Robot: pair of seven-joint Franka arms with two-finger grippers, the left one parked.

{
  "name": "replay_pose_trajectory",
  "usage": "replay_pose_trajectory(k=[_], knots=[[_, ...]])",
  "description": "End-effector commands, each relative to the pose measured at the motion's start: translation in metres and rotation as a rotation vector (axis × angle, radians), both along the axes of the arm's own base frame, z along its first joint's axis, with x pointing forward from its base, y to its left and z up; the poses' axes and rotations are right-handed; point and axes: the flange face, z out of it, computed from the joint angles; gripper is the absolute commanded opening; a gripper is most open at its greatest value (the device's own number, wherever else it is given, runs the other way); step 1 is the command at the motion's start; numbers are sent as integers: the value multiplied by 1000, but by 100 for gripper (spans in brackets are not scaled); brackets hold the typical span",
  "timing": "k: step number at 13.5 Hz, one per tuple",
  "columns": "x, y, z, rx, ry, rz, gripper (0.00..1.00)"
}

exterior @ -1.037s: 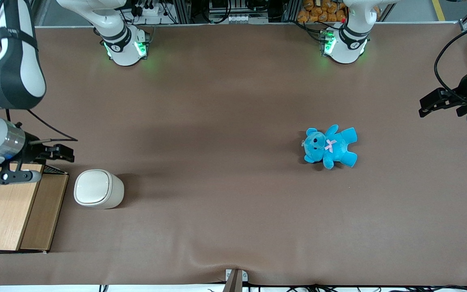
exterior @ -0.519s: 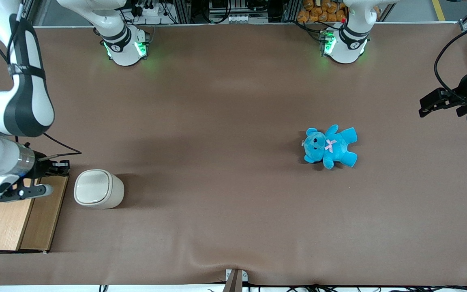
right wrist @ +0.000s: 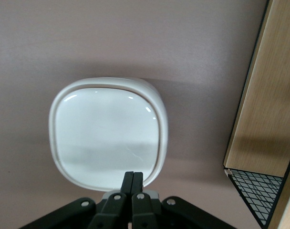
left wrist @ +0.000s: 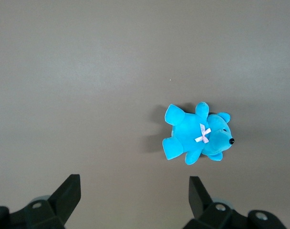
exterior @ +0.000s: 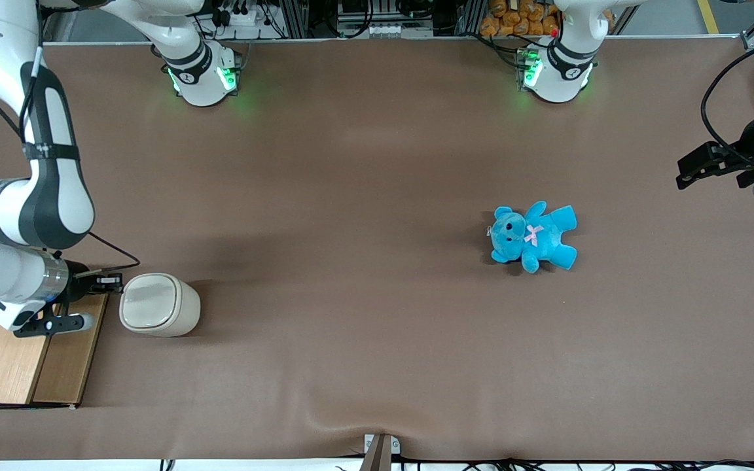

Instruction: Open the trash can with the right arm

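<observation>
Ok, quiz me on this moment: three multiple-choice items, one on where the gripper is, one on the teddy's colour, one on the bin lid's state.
1. Where is the gripper?
A. at the bin's lid edge
B. over the teddy
C. inside the bin

2. What colour is the teddy?
A. blue
B. red
C. brown

3. How is the bin's lid?
A. open
B. removed
C. shut flat

Answers:
1 A: the right wrist view shows its shut fingertips at the lid's rim.
2 A: blue, with a pink bow.
3 C: it lies flat in the bin's rim.
</observation>
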Motion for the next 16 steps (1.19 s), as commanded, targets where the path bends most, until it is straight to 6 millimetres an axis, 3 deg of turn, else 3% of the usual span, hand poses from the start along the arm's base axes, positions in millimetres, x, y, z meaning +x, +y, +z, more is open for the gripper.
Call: replay_pose_trajectory(k=[1,9,16], knots=[[6,-3,-8,27,-1,3,0],[15,2,-29,20,-34,7,0],[19,2,-33,18,-57,4,0]])
